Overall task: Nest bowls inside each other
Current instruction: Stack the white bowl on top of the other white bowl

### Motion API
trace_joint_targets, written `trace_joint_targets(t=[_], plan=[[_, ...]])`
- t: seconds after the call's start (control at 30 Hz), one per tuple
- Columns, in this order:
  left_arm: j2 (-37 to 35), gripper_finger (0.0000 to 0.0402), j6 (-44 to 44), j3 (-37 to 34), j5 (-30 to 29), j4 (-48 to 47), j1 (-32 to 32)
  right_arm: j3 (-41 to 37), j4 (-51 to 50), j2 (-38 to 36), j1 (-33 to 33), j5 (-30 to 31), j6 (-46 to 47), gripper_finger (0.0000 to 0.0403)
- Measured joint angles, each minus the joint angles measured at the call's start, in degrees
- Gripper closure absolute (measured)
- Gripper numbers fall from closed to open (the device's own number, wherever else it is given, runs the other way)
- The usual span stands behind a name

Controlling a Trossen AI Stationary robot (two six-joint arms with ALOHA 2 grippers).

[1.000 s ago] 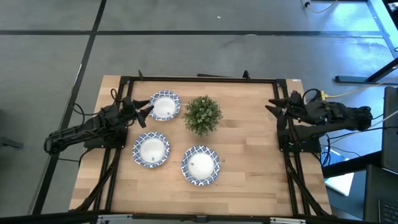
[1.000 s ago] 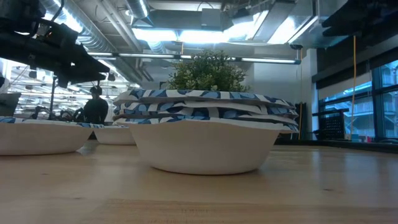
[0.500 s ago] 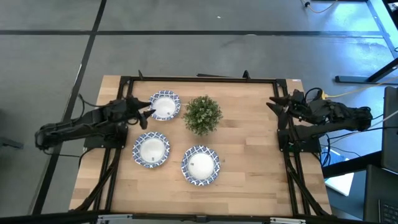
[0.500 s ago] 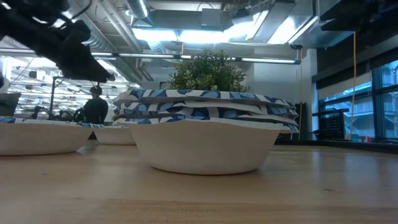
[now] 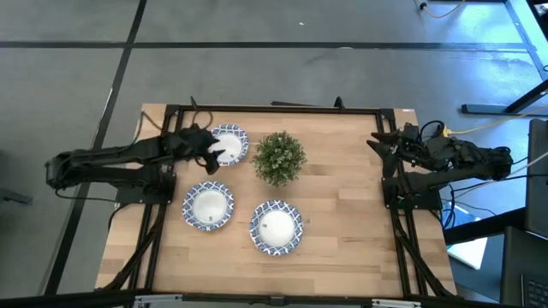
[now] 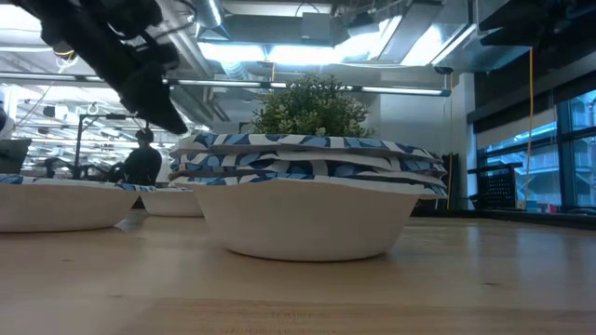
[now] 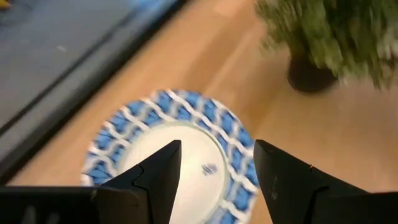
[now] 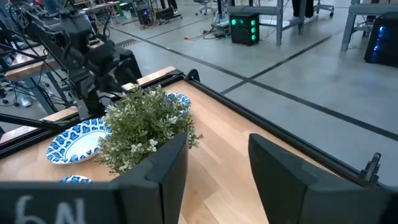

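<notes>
Three bowls or stacks of bowls show in the high view: a far-left bowl (image 5: 227, 144), a near-left bowl (image 5: 208, 206) and a near-middle stack (image 5: 276, 228). In the low view the near-middle stack (image 6: 307, 200) holds several nested bowls. My left gripper (image 5: 211, 154) hangs open above the far-left bowl (image 7: 174, 146), its fingers (image 7: 158, 177) slanting down and touching nothing. My right gripper (image 5: 377, 142) waits open and empty at the table's right edge; it also shows in its wrist view (image 8: 217, 168).
A small green potted plant (image 5: 279, 157) stands between the far-left bowl and the table's middle, close to my left gripper; it also shows in the right wrist view (image 8: 146, 127). A black frame (image 5: 274, 108) runs along the table's edges. Bare wood (image 5: 342, 188) lies right of the plant.
My left gripper has gone toward the table's right, from beside the far-left bowl's left rim to over that bowl, and has tipped its fingers downward. The bowls and the plant have kept still.
</notes>
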Motion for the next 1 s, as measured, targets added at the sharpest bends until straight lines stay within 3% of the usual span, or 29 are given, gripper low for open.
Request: trace_joint_targets(t=[0.3,1.0], plan=[[10.2,0.0205,0.9,0.3,2.2,-0.5,-5.1,0.0,-0.1,0.0,0.0,0.0,0.0,0.0233],[18.7,0.0205,1.1,0.3,0.8,-1.3,-6.0,0.0,-0.5,0.0,0.0,-0.5,0.2,0.0233]])
